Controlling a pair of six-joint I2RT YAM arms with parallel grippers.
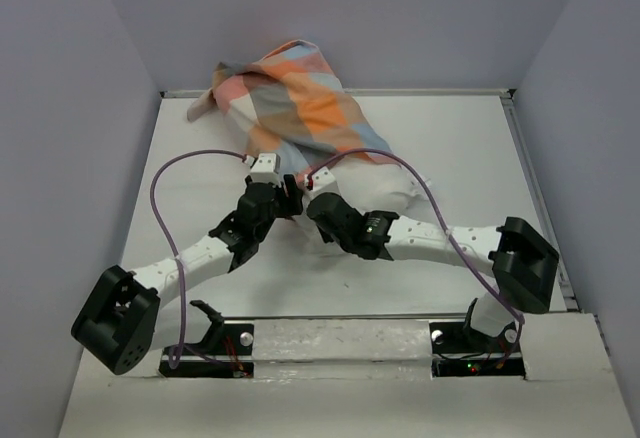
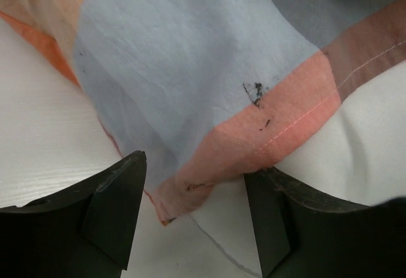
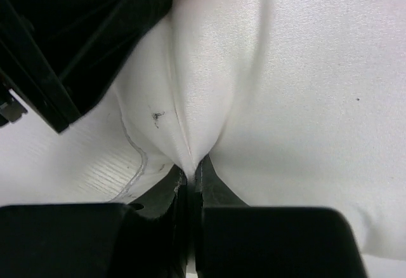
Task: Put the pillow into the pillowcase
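One table [image 1: 480,158] carried your checked pillowcase [image 1: 300,98] at its far middle, the white pillow [image 1: 395,196] mostly outside it; your left gripper [image 2: 196,189] gaped astride the case's hem, your right gripper [image 3: 191,175] was pinched tight on pillow fabric

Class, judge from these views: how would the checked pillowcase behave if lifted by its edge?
Probably floppy: the pillowcase lies rumpled, draped over the pillow. Likely light: the cloth looks thin, creasing easily. It could slip, since the left hand is open around its hem.
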